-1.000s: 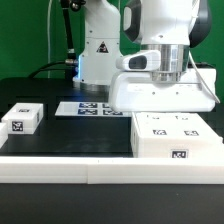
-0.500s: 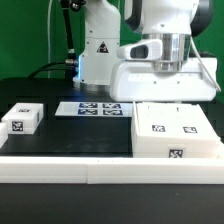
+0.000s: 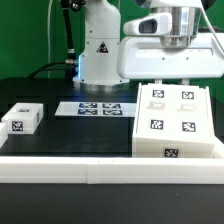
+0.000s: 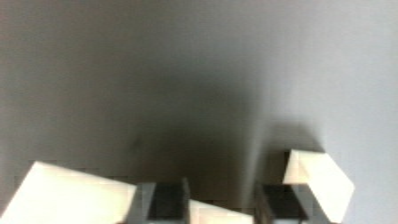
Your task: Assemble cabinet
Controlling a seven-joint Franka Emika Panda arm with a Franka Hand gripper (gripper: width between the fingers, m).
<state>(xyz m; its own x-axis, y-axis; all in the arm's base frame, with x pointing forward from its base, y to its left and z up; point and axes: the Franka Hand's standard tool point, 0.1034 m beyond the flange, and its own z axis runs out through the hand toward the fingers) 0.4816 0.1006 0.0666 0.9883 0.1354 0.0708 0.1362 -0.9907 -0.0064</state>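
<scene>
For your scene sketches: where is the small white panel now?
The small white panel lies at the exterior view's left on the black table, left of the marker board and far from the cabinet body.

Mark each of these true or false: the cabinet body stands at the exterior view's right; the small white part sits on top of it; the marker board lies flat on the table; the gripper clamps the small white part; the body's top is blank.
1. The cabinet body stands at the exterior view's right. True.
2. The small white part sits on top of it. False: it lies on the table at the exterior view's left, apart from the body.
3. The marker board lies flat on the table. True.
4. The gripper clamps the small white part. False: the part lies free, and the wrist view shows only dark between the fingertips.
5. The body's top is blank. False: it bears marker tags.
</scene>
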